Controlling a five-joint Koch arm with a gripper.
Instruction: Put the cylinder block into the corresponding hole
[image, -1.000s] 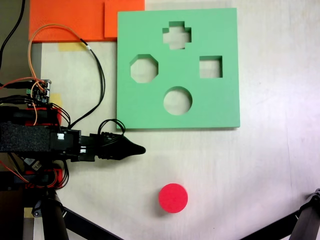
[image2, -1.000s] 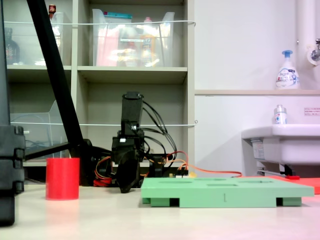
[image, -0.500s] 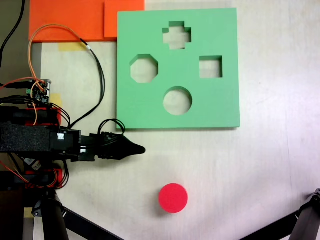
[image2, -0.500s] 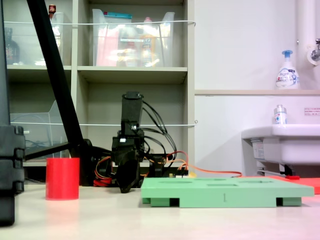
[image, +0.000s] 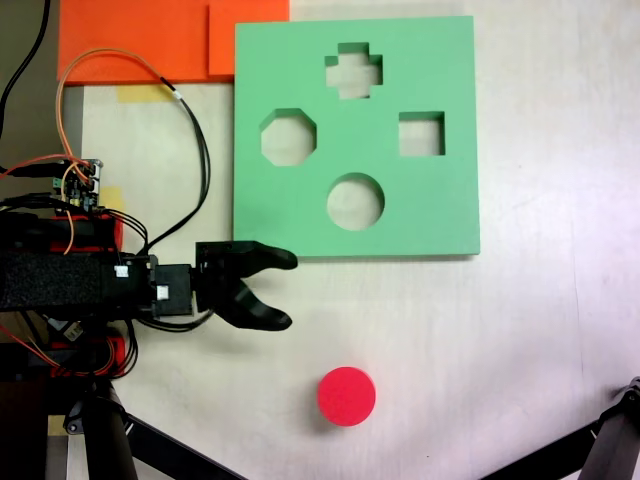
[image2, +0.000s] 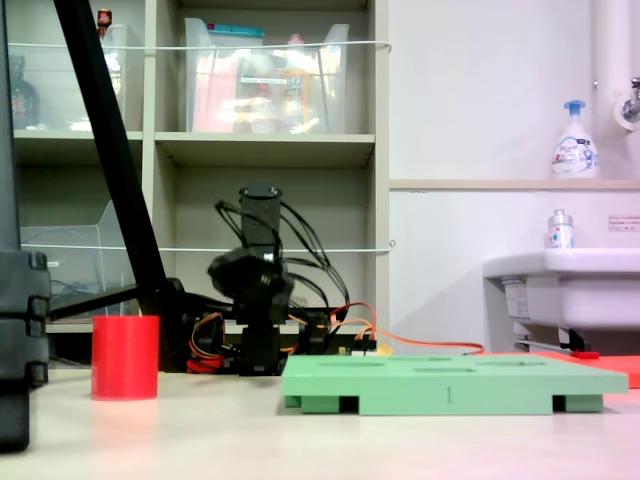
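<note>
Gripper (image: 285, 290) sits at left centre of the first exterior view, jaws spread apart and holding nothing, just below the lower left corner of the green foam board (image: 440, 210). The cylinder block (image: 347, 396) stands upright on the table (image: 530, 350) in the lower centre, well apart from the gripper. The circular hole (image: 355, 201) is unfilled.

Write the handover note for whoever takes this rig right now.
End effector: open, empty, over bare table just below the green board in the first exterior view.
Cylinder block: upright on the table, apart from the board, untouched.
Circular hole: empty.
Done: nothing placed.
Left: grasp the cylinder, carry it to the circular hole, seat it.
</note>
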